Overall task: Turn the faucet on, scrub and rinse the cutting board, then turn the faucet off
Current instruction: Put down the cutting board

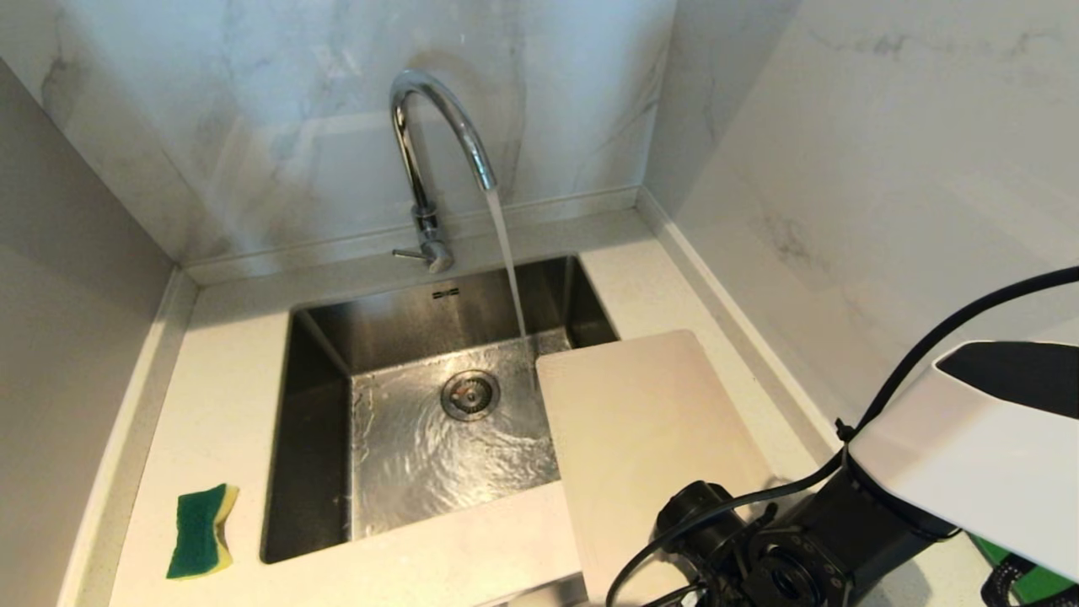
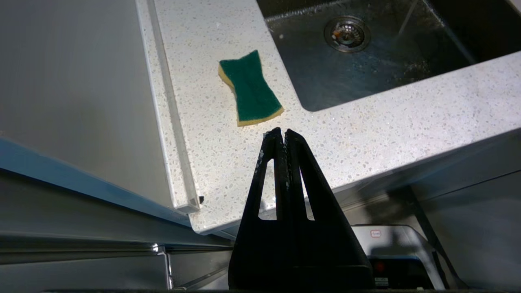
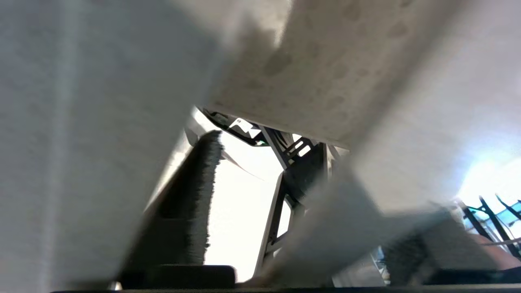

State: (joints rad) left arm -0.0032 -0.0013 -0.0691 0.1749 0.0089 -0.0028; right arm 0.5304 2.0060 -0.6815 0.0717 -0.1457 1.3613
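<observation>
Head view: faucet running into sink | cutting board on right rim, near edge by right gripper, grip can't tell | left gripper closed, idle near sponge | risk: board slides into sink if released.

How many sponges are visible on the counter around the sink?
1. The green-and-yellow sponge lies flat on the counter left of the sink, near its front corner. Another could be hidden behind the right arm.

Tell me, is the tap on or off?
On. Water streams from the faucet spout into the sink, rippling around the drain.
</observation>
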